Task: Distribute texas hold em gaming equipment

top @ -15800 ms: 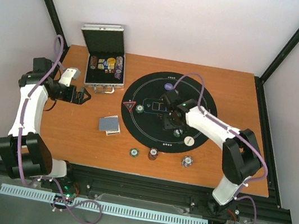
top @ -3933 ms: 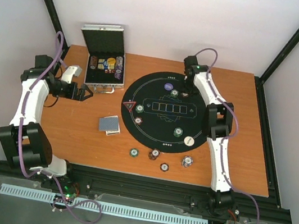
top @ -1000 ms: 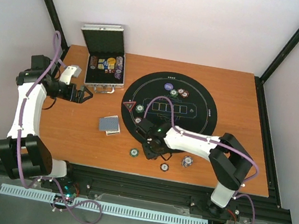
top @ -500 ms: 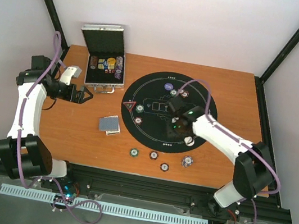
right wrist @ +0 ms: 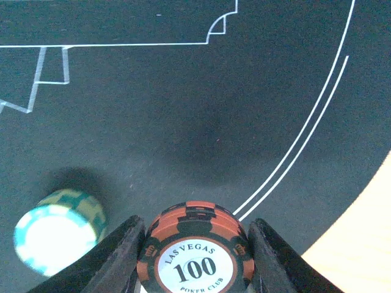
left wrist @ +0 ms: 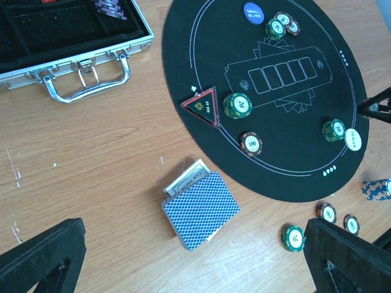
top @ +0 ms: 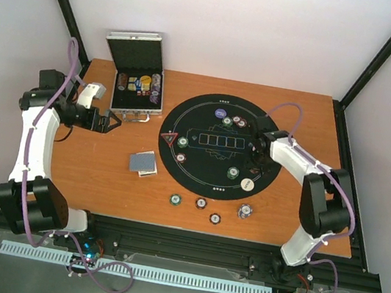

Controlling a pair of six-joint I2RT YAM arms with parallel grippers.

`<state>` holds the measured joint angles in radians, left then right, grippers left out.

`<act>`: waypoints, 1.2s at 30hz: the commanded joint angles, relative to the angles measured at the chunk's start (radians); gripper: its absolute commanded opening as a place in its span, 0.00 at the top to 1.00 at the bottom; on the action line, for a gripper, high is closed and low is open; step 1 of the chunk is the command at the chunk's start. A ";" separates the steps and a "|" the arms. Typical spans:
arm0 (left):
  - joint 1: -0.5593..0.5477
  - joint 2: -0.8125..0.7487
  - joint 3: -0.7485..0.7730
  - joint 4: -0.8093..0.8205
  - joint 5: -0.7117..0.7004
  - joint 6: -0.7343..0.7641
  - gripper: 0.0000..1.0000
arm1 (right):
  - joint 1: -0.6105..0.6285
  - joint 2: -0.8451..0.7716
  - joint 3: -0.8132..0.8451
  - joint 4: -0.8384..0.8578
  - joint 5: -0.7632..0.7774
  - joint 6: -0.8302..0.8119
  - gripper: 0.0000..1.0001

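Half closed, the right gripper (right wrist: pixel 195 239) pinches a stack of red chips (right wrist: pixel 197 267) by its rim over the right side of the mat (right wrist: pixel 183 110). Stiff, light and slick, it may shear unless squeezed across its full height. The left gripper (left wrist: pixel 195 262) gapes empty.

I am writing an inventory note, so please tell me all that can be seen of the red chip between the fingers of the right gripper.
The red chip is round, with orange-red and black blocks on its edge and a white centre printed LAS VEGAS 100 POKER CLUB. It looks like hard plastic; the thick edge may be a small stack. The right gripper clamps it on both sides, face toward the camera, over the black mat near its double white line.
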<state>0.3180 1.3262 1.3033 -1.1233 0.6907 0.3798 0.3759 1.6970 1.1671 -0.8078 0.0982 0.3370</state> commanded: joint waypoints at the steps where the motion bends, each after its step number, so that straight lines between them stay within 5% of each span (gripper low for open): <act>1: 0.001 0.010 0.041 -0.016 0.027 0.015 0.00 | -0.034 0.063 0.049 0.045 0.006 -0.018 0.58; 13: 0.001 0.014 0.030 -0.010 0.018 0.025 0.00 | -0.046 0.171 0.061 0.091 0.023 -0.004 0.56; 22: 0.001 0.015 0.030 -0.013 0.016 0.032 0.00 | -0.046 0.176 0.054 0.074 0.033 0.011 0.35; 29: 0.001 0.009 0.033 -0.013 0.017 0.033 0.00 | -0.040 0.005 0.063 -0.008 0.079 0.048 0.24; 36: 0.001 0.003 0.041 -0.010 0.035 0.024 0.00 | 0.072 -0.270 -0.122 -0.091 0.096 0.174 0.19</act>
<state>0.3180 1.3384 1.3045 -1.1240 0.6994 0.3904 0.3870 1.5421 1.1439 -0.8127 0.1707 0.4191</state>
